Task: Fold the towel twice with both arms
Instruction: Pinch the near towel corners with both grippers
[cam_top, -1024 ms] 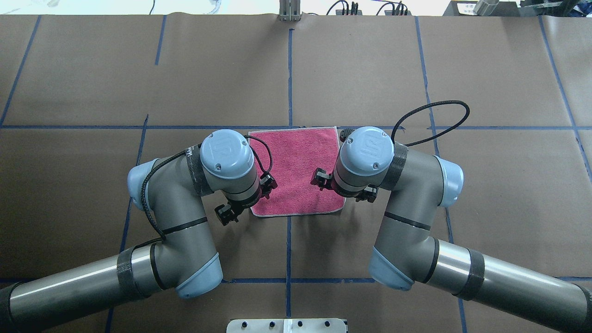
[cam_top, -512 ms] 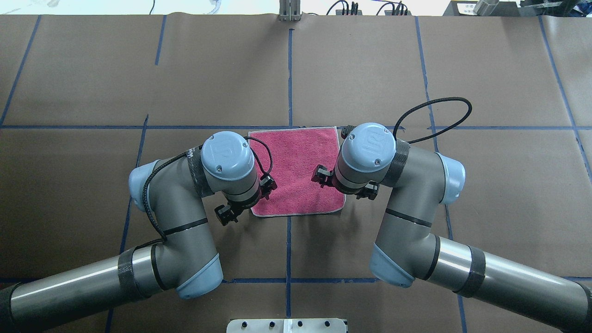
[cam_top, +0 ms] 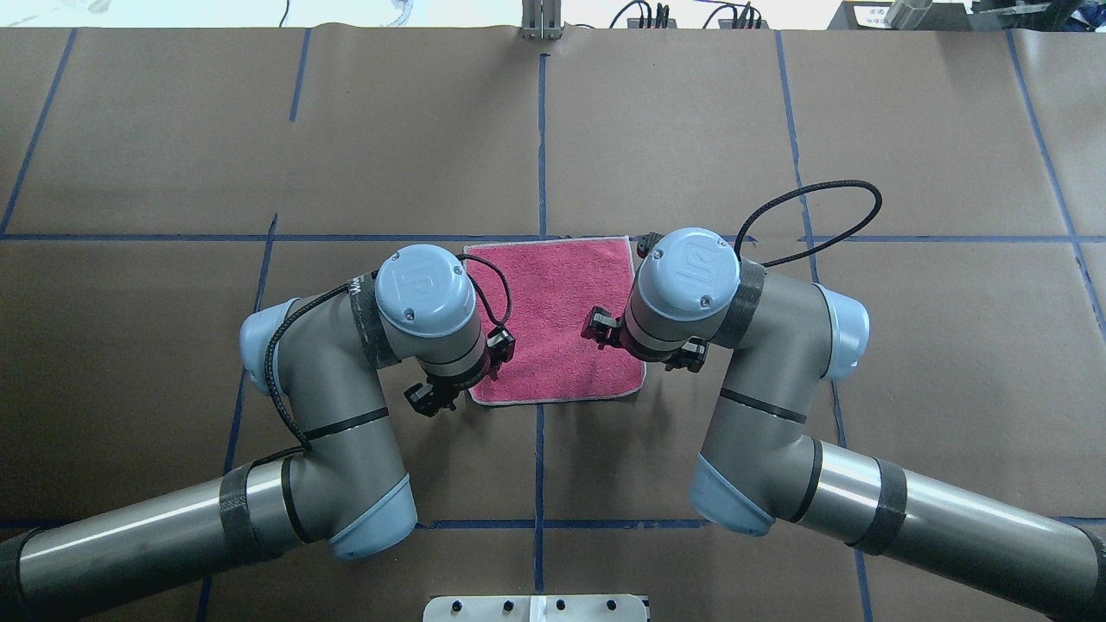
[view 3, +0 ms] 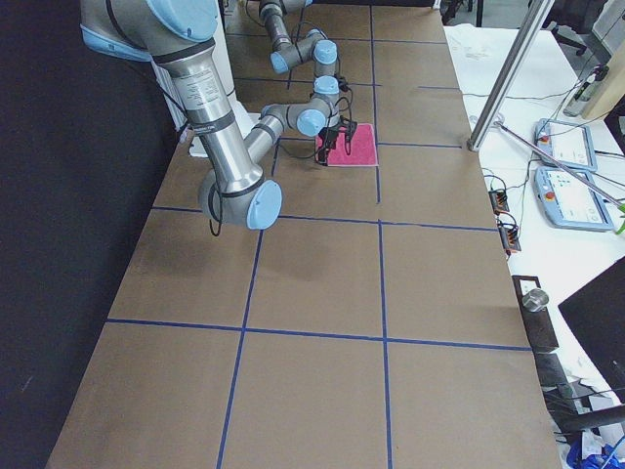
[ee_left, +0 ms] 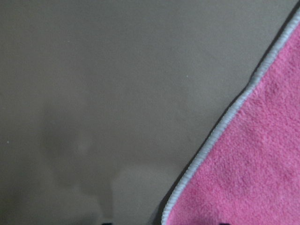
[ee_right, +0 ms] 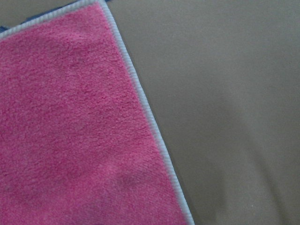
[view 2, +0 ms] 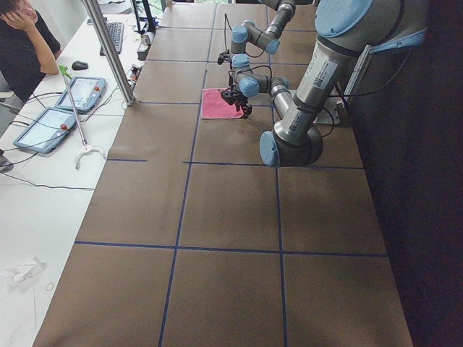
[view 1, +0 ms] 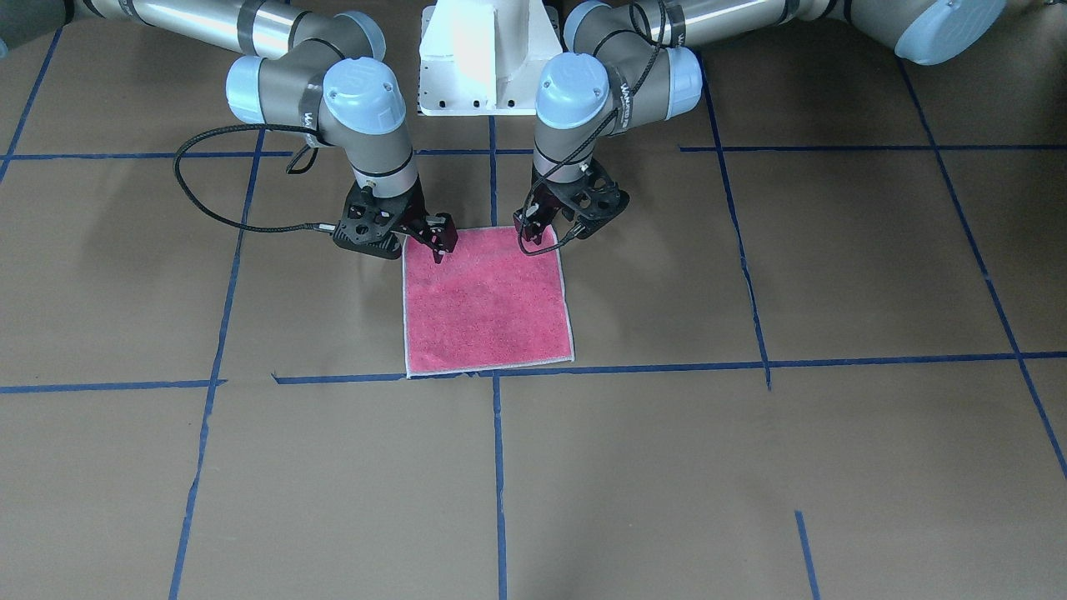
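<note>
The towel (view 1: pixel 488 308) lies flat on the table with its pink-red face up and a whitish edge all round; it also shows in the overhead view (cam_top: pixel 557 294). My left gripper (cam_top: pixel 462 373) is open and straddles the towel's near left corner, one finger over the cloth and one over the table. My right gripper (cam_top: pixel 641 341) is open and straddles the near right corner in the same way. In the front-facing view the left gripper (view 1: pixel 565 227) and right gripper (view 1: pixel 402 242) hang low over those corners. The wrist views show the towel's edge close up, left (ee_left: pixel 262 159) and right (ee_right: pixel 70 117).
The table is covered in brown paper with blue tape lines (cam_top: pixel 541 130). The white pedestal base (view 1: pixel 488 58) stands behind the towel on the robot's side. A metal post (view 2: pixel 108 50) and operator desks stand past the table's far edge.
The right wrist has shifted slightly away from the robot along the towel's edge. The left gripper has drawn in a little at its corner. The towel has not moved.
</note>
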Robot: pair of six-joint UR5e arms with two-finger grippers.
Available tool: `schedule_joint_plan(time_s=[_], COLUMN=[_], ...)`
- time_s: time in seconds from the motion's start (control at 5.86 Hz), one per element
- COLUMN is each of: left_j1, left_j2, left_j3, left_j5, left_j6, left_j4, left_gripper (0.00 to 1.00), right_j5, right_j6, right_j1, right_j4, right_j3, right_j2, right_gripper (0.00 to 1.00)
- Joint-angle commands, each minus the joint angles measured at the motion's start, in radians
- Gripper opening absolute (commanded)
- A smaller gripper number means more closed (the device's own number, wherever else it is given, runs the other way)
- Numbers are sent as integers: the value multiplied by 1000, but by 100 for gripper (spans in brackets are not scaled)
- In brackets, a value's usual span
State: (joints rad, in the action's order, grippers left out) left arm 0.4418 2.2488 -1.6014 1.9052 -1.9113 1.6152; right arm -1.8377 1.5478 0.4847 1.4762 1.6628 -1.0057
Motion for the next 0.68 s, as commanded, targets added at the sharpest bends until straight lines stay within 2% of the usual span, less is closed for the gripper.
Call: schedule_joint_plan(time_s=[0.0, 0.17, 0.51], left_j1=[0, -3, -8], left_j2=[-1, -1, 0], left_j3=[1, 4, 3], left_j5=[0, 0, 0], left_j6=[0, 0, 0], left_j4=[0, 2, 0], left_gripper=[53, 53, 45], right_j5=[0, 0, 0], right_j6=[0, 0, 0], right_j1=[0, 0, 2], right_j4=[0, 0, 0], right_j3=[2, 2, 2], right_j2=[1, 2, 2], right_gripper=[100, 100, 100])
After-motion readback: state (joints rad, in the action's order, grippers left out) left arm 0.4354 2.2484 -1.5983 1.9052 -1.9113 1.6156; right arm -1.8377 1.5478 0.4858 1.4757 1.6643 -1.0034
